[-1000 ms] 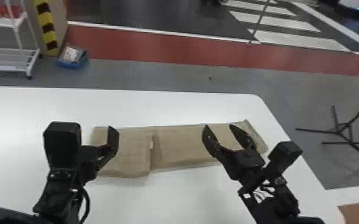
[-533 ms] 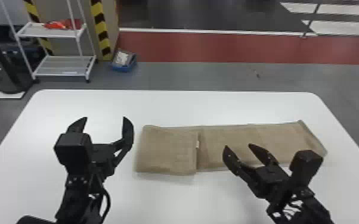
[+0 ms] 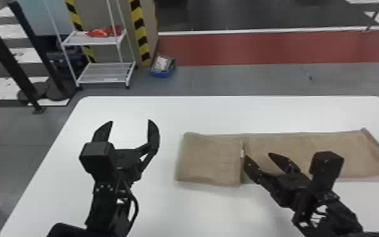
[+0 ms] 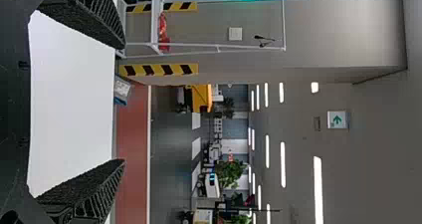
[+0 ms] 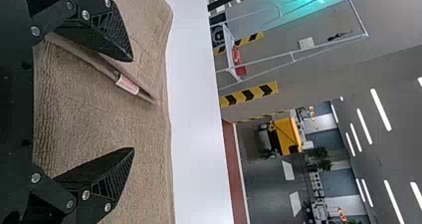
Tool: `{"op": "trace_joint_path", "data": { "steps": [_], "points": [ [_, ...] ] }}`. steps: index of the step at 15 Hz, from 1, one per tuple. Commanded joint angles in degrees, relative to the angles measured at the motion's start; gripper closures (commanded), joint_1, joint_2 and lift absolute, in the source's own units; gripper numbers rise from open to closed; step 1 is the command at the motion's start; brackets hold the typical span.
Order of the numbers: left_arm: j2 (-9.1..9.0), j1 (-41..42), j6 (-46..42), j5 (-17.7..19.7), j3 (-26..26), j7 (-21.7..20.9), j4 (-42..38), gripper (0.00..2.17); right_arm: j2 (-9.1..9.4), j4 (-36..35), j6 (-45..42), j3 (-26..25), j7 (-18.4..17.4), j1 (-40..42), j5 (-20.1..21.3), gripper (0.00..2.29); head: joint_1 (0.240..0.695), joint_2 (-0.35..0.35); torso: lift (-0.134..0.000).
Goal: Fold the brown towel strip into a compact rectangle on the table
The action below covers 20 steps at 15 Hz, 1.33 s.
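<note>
The brown towel strip [image 3: 280, 148] lies across the table, its left part doubled over into a thicker panel with a small tag at the panel's right edge. Left of the towel, my left gripper [image 3: 130, 126] stands open above bare table; in the left wrist view the same gripper [image 4: 122, 104] has nothing between its fingers. My right gripper [image 3: 258, 157] is over the towel's near side, just right of the folded panel's edge. In the right wrist view the open right gripper [image 5: 133, 104] has the towel [image 5: 99, 119] and its tag [image 5: 127, 84] below and between its spread fingers.
The white table [image 3: 198, 116] has its far edge behind the towel and its left edge beyond my left arm. On the floor behind stand a white shelf rack [image 3: 104, 71] and a blue box [image 3: 163, 66].
The head view has swung to the left, shifting the table and towel rightward in it. My right gripper now sits closer to the folded panel's edge. The towel keeps its shape.
</note>
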Motion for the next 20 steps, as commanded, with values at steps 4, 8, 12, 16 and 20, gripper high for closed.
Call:
{"op": "trace_joint_path", "data": {
  "steps": [4,8,12,16,20],
  "points": [
    [0.00,-0.1,-1.3,0.1,0.8,-1.2,0.4,0.07,0.89,2.8,5.3,3.5,-0.3,-4.4,2.1,0.41,0.695,0.128,-0.118],
    [0.00,-0.2,-1.3,0.7,1.3,-1.4,0.6,0.07,1.68,3.4,6.9,5.4,-0.3,-5.6,4.1,0.53,0.695,0.159,-0.118],
    [0.00,0.0,-1.7,0.7,1.4,-1.5,0.6,0.07,1.76,2.8,9.2,5.6,-0.3,-5.2,3.8,0.54,0.695,0.178,-0.118],
    [0.00,0.2,-2.0,0.7,1.2,-1.8,0.5,0.07,1.76,-2.3,8.6,5.2,-1.1,-2.0,4.7,0.54,0.695,0.182,-0.118],
    [0.00,0.3,-2.0,0.8,1.0,-2.4,0.6,0.07,1.76,-3.0,13.0,5.0,-1.8,-2.1,5.9,0.54,0.695,0.174,-0.118]
  ]
}}
